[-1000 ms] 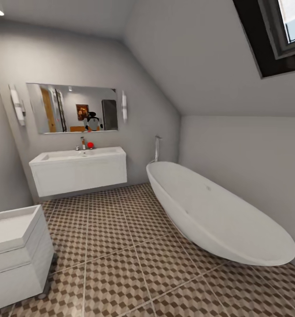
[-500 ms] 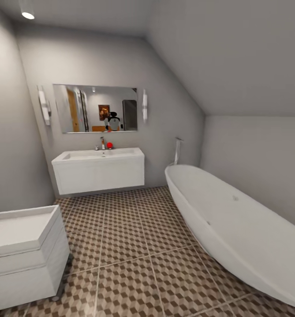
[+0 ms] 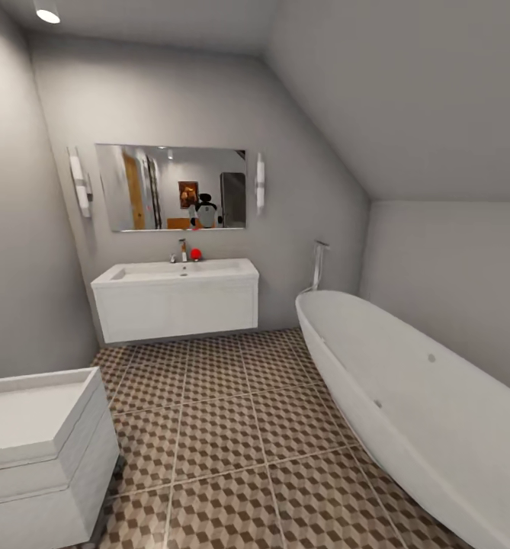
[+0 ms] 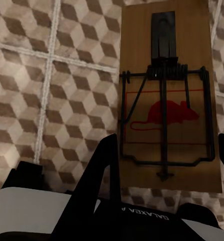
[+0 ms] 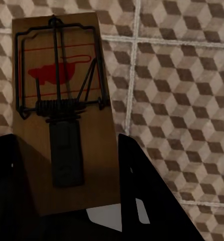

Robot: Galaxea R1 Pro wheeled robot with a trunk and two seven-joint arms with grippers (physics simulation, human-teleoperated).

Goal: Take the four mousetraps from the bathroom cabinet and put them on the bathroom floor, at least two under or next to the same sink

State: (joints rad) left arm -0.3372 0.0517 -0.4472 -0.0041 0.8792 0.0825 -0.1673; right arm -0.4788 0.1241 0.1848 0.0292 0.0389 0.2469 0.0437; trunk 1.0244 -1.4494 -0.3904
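Observation:
In the left wrist view a mousetrap [image 4: 167, 95], a brown board with a black spring bar and a red mouse print, sits between the dark fingers [image 4: 99, 170] of my left gripper [image 4: 164, 165], which is shut on it above the bathroom floor [image 4: 51, 100]. My right gripper [image 5: 67, 175] is shut on a second mousetrap [image 5: 62, 110] over the same cube-pattern tiles [image 5: 182, 100]. The white bathroom sink [image 3: 180, 272] with its chrome tap [image 3: 183, 250] hangs on the far wall in the head view. The cabinet is in view.
A white oval bathtub [image 3: 407, 396] runs along the right wall. A low white unit [image 3: 41, 450] stands at the near left. Patterned floor [image 3: 216, 427] lies open between them up to the sink. A mirror [image 3: 171, 187] hangs above the sink, and a small red object [image 3: 196, 254] sits by the tap.
The head camera has swung left and moved: sink and bathtub now sit further right in the picture, and the skylight has left it.

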